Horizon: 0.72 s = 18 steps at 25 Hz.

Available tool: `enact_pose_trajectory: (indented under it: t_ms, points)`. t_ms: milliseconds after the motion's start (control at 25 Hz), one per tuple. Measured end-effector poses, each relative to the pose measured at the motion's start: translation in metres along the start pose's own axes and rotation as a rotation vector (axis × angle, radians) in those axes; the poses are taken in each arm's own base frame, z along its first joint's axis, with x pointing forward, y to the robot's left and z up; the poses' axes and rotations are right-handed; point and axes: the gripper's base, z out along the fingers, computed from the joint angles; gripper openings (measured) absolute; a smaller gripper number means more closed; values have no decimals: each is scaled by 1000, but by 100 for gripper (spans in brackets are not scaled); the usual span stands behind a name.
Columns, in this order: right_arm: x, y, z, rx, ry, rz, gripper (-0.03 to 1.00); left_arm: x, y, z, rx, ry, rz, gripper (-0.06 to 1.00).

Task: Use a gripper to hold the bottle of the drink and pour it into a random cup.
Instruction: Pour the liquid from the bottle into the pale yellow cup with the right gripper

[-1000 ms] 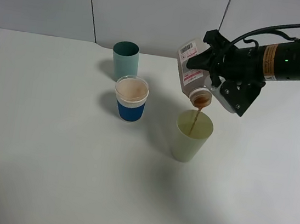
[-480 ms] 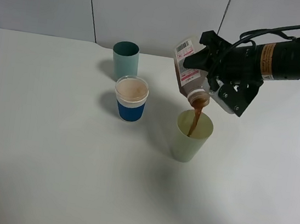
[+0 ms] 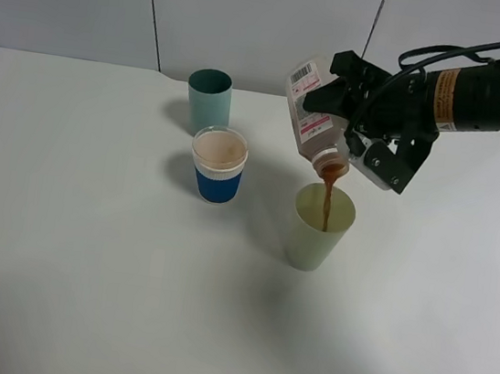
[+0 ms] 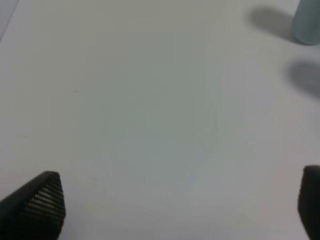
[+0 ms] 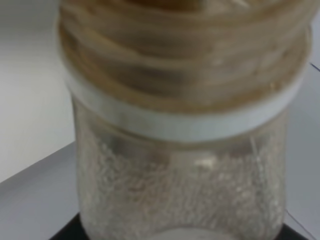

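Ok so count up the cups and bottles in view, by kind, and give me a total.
Cups: 3, the teal cup, the blue-sleeved cup, the yellow-green cup
Bottles: 1, the bottle
Total: 4

White surface [image 3: 83, 266] carrying three upright cups. Teal cup [image 3: 209, 99] near the far edge. Blue-sleeved cup [image 3: 218, 166], filled with pale brown liquid, just in front of it. Yellow-green cup [image 3: 318, 233] apart from both, toward the right edge, at mid-depth.
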Motion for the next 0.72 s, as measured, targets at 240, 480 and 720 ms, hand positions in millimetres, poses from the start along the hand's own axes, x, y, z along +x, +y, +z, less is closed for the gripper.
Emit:
enact_pose_trajectory:
  t_ms: [240,480,720]
  points:
    - [-1,-2,2,6,4,-28,35,0,0,0,0,0,0,93]
    - [-2,-7,4,16,2,-51,35,0,0,0,-1,0,0,93]
    - [-2,-6,4,10,12,-71,35,0,0,0,-1,0,0,93]
